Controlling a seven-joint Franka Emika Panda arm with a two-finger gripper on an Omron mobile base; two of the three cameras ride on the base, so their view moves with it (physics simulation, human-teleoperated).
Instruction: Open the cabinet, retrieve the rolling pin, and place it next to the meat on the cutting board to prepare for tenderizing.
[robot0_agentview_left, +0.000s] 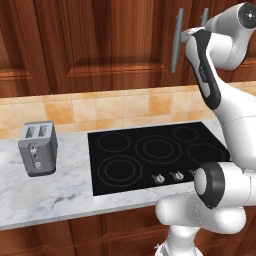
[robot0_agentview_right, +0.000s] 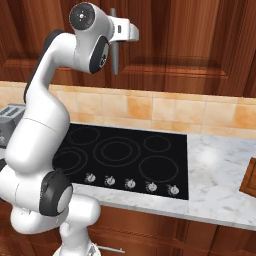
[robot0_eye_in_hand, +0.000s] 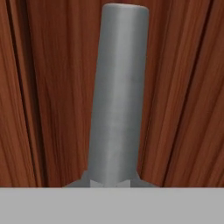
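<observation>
Up at the wall cabinet (robot0_agentview_left: 100, 45) now, and the gripper (robot0_agentview_right: 131, 33) is pressed right against a long grey bar handle (robot0_eye_in_hand: 117, 96), jaws drawn fully together around it, so this looks like a firm hold on the bar, with the doors not yet open. In the left base view the handle sits up at one o'clock, the arm reaching high from the lower right; in the right base view it's near twelve o'clock, above the black stovetop (robot0_agentview_right: 125, 155). The rolling pin is presumably behind those doors. A sliver of the cutting board (robot0_agentview_right: 249, 177) peeks in at three o'clock of the right base view, well apart from the hand. A toaster (robot0_agentview_left: 37, 147) stands at nine o'clock on the marble counter (robot0_agentview_left: 50, 195). The danger, as I judge it: the grip is near the bar's upper end, so a straight pull instead of an arc around the hinge could slide the fingers off the smooth metal. The arm is also stretched tall, and the swinging door may crowd the elbow.
</observation>
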